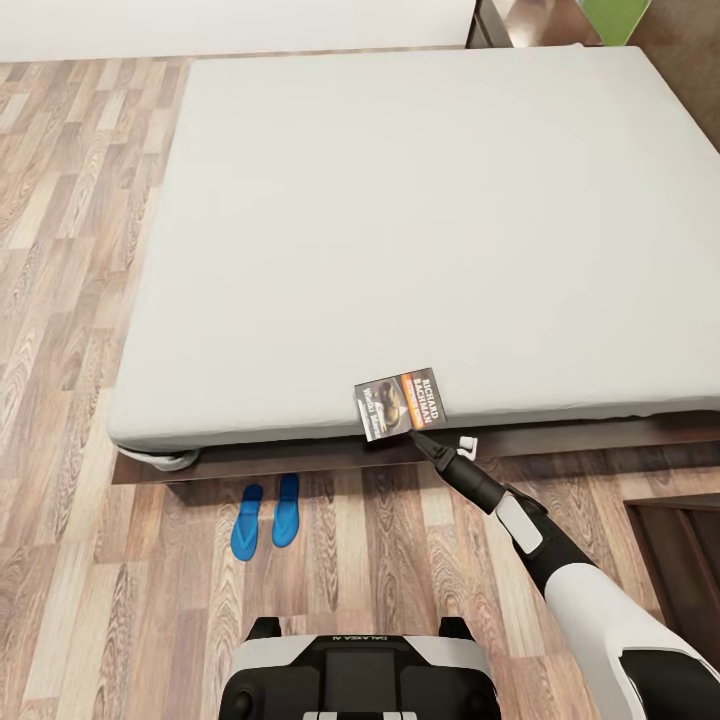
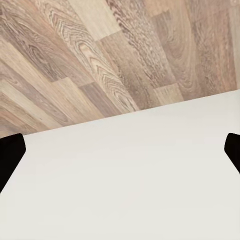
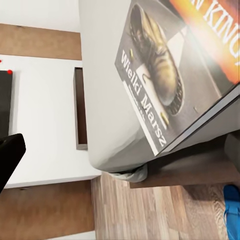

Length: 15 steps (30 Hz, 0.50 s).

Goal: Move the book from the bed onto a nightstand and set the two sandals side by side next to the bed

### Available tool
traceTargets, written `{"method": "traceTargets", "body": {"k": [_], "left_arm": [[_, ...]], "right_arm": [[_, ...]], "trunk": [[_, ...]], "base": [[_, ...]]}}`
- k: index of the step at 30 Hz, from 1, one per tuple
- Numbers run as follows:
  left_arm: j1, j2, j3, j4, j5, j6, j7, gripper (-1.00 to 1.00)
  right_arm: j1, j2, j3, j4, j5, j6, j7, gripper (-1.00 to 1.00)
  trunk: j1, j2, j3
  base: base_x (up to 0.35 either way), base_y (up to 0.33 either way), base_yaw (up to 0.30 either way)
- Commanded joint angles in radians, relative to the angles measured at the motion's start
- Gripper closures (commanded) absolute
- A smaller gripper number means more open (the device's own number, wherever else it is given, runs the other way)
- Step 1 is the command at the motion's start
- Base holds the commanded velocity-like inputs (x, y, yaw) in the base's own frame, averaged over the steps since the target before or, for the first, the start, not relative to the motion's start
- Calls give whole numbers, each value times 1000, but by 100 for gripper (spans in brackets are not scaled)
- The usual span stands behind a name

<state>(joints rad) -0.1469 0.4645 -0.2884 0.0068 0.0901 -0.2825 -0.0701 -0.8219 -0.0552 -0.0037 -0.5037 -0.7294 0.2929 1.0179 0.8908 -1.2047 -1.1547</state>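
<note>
book (image 1: 400, 403) at mattress edge, right end effector (image 1: 425, 438) beside it, grip state unclear.

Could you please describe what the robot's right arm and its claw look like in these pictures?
The right arm has a glossy white shell that narrows into a black forearm bearing a light grey panel. Its right claw is slim, black and pointed, with a small white piece beside it. No cables are visible.

A bedroom in a home, rendered in simulation. A large low bed (image 1: 400, 230) with a plain pale mattress on a dark wooden frame stands on a brown wood-plank floor (image 1: 60, 300). A pair of blue sandals (image 1: 266, 514) lies on the floor beside it, and a paperback book (image 1: 400, 403) rests at the mattress edge.
</note>
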Motion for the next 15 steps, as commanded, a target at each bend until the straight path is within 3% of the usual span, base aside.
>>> {"method": "traceTargets", "body": {"k": [1, 9, 15], "left_arm": [[0, 0, -6, 1, 10, -3, -5, -100], [0, 0, -6, 1, 10, -3, -5, -100], [0, 0, -5, 1, 10, -3, -5, -100]], "right_arm": [[0, -1, -1, 0, -7, 10, 2, -100], [0, -1, -1, 0, -7, 11, 2, -100], [0, -2, -1, 0, -7, 11, 1, -100]], "trunk": [[0, 0, 0], [0, 0, 0], [0, 0, 0]], "base": [[0, 4, 0], [0, 9, 0], [0, 119, 0]]}}
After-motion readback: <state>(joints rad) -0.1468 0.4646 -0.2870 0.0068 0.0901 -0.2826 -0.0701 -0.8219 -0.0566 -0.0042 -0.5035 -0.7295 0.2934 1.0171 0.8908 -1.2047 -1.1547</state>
